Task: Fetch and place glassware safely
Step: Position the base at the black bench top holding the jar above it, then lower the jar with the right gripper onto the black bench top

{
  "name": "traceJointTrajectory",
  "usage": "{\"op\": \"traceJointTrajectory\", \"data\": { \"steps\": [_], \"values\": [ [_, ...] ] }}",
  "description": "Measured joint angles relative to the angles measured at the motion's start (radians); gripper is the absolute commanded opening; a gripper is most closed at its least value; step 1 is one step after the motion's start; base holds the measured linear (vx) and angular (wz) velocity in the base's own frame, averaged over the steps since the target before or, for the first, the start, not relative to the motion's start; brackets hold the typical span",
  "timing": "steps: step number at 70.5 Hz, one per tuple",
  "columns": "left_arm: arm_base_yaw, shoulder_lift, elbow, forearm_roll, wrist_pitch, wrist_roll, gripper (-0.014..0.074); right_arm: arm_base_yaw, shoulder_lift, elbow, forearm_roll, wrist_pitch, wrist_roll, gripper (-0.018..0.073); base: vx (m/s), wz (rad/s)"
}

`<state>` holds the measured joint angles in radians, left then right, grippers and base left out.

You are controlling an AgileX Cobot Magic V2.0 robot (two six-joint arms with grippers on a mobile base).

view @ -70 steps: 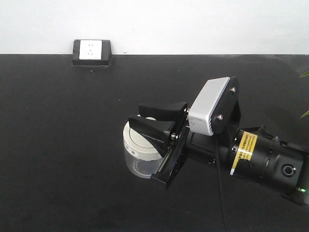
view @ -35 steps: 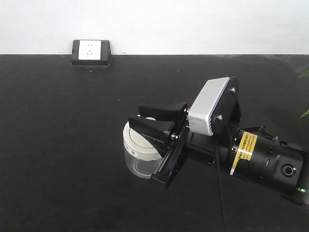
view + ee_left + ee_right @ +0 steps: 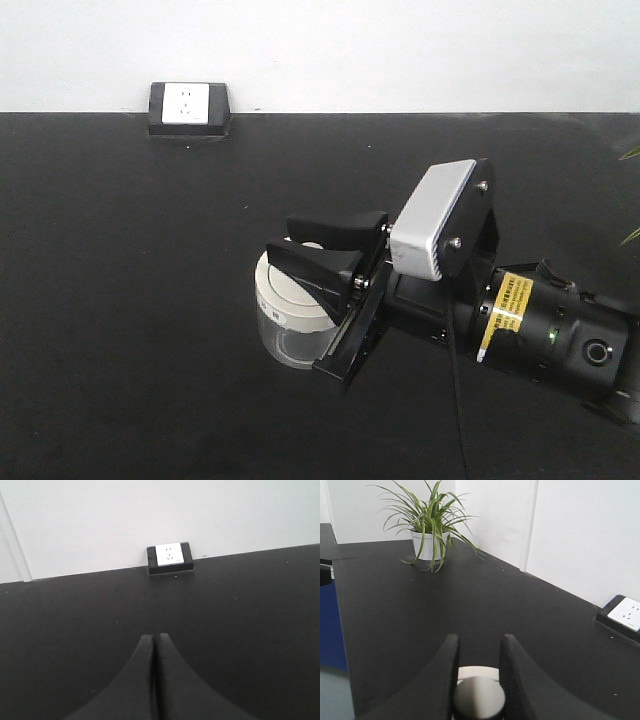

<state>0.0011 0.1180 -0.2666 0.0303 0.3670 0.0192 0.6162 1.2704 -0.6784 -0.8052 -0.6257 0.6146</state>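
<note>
Front view: glass jar point(image 3: 285, 335) stands upright on the black table point(image 3: 120, 300), a little left of frame centre and below it. The clear body shows under a wide cream lid point(image 3: 283, 292).

The right arm comes in from the lower right of the frame. The right claw point(image 3: 296, 240) lies over the lid, one black finger point(image 3: 338, 230) on the far side and one on the near side. The near finger hides much of the lid top.

Right wrist view: knob point(image 3: 479, 697) sits at the bottom centre, wedged between the two fingers and touching both. The claw pinches the jar by the knob. A sliver of cream lid shows just above the knob.

Left wrist view: left claw point(image 3: 153, 637) is at the bottom centre with its fingers pressed together and nothing between them. It is above bare table.

Surroundings: a black socket block point(image 3: 190, 107) with a white face sits at the table's back edge, upper left of the front view, well apart from the jar. A potted plant point(image 3: 430, 525) is in the upper left of the right wrist view.
</note>
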Motion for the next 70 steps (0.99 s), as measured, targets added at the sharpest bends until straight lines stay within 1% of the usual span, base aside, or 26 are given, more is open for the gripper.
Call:
{"op": "traceJointTrajectory", "data": {
  "steps": [58,70],
  "values": [
    [0.0,0.0,0.0,0.0,0.0,0.0,-0.0007,0.0,0.0,0.0,0.002,0.001,0.0,-0.0003,0.0,0.0],
    [0.0,0.0,0.0,0.0,0.0,0.0,-0.0007,0.0,0.0,0.0,0.038,0.046,-0.011,-0.0001,0.0,0.0]
  ]
}}
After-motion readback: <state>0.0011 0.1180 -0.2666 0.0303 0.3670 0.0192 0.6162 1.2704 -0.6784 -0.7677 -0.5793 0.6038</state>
